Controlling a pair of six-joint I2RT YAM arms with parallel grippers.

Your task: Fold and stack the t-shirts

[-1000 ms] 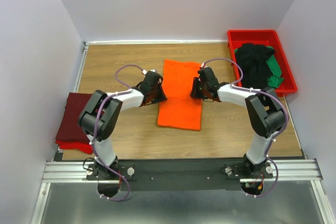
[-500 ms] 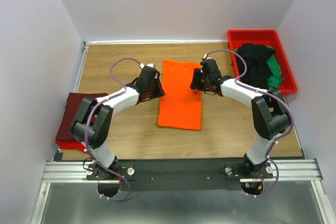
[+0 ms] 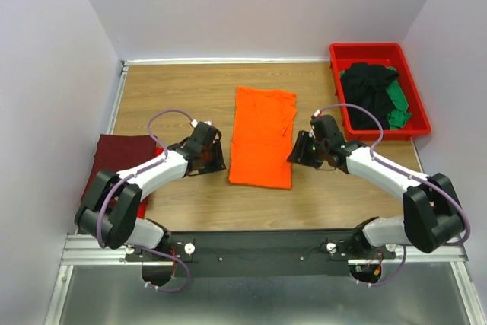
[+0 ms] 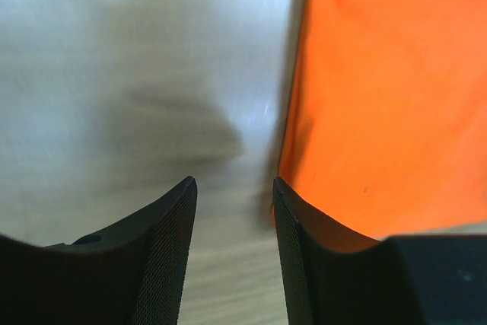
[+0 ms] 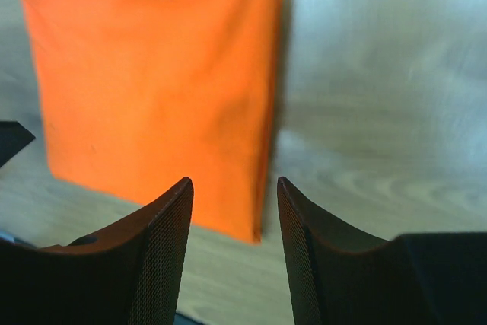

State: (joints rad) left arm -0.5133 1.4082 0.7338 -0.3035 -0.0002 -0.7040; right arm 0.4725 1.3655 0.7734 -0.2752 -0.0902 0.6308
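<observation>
Wood-grain table carries a smooth orange t-shirt folded oblong.

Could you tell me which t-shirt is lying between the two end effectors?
The bright orange cloth t-shirt, mid-table; the maroon shirt lies far left, the black shirt and green shirt lie in the red plastic tray.

Five t-shirts, one red tray, two robot arms, one table.

Pale lavender walls on three sides — wooden table, aluminium rail at near edge.
</observation>
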